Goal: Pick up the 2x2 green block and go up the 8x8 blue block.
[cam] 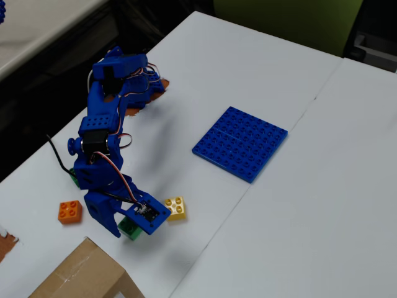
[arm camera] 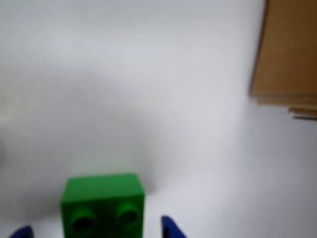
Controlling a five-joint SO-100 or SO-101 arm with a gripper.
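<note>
The 2x2 green block (arm camera: 103,201) lies on the white table, its studs facing the wrist camera. My gripper (arm camera: 94,232) is open and low over it, with one blue fingertip (arm camera: 171,228) on each side and a gap to the block on both sides. In the fixed view the gripper (cam: 129,225) is down at the table's near left, and the green block (cam: 130,230) shows partly under it. The 8x8 blue block (cam: 240,143) lies flat at the table's middle, well to the right of the gripper.
A yellow brick (cam: 175,208) lies just right of the gripper and an orange brick (cam: 70,211) to its left. A cardboard box (cam: 80,276) stands at the near edge, also in the wrist view (arm camera: 287,49). A seam (cam: 260,167) divides the two white tabletops.
</note>
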